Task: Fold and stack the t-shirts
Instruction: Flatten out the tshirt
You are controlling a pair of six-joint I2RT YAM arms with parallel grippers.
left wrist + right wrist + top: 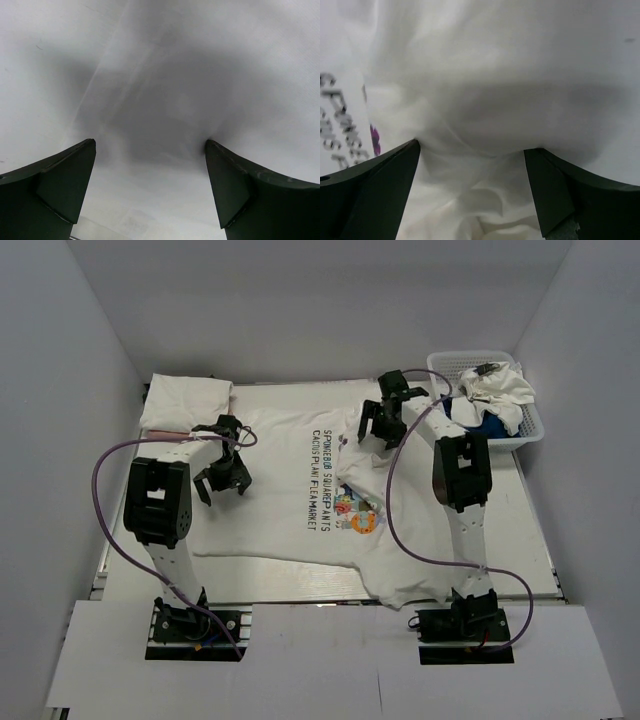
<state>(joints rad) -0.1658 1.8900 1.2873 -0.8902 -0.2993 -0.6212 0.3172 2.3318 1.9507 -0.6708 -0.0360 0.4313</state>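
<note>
I see a flat white table (520,530) enclosed on three sides by plain white walls (60,390). Both arm bases are bolted at its near edge. A white slotted plastic basket (535,432) sits at the far right corner.

The printed shirt (290,525) lies spread across the middle of the table. It is mostly smooth, with dark lettering and a colourful cartoon near its centre. Its right side is rumpled into soft folds (the cloth bunches up under the right arm). A folded shirt (185,400), a pillow-like white rectangle, rests at the far left corner. Crumpled shirts (500,388) fill the basket in a loose heap.

Left claw (222,483): I read the fingers as spread wide over the shirt's left part, pinching nothing. In the wrist view the cloth between them is smooth and shadowed.

Right claw (380,432): fingers spread wide over the bunched cloth beside the lettering, nothing gripped.

Purple cables (100,465) loop from each arm.
</note>
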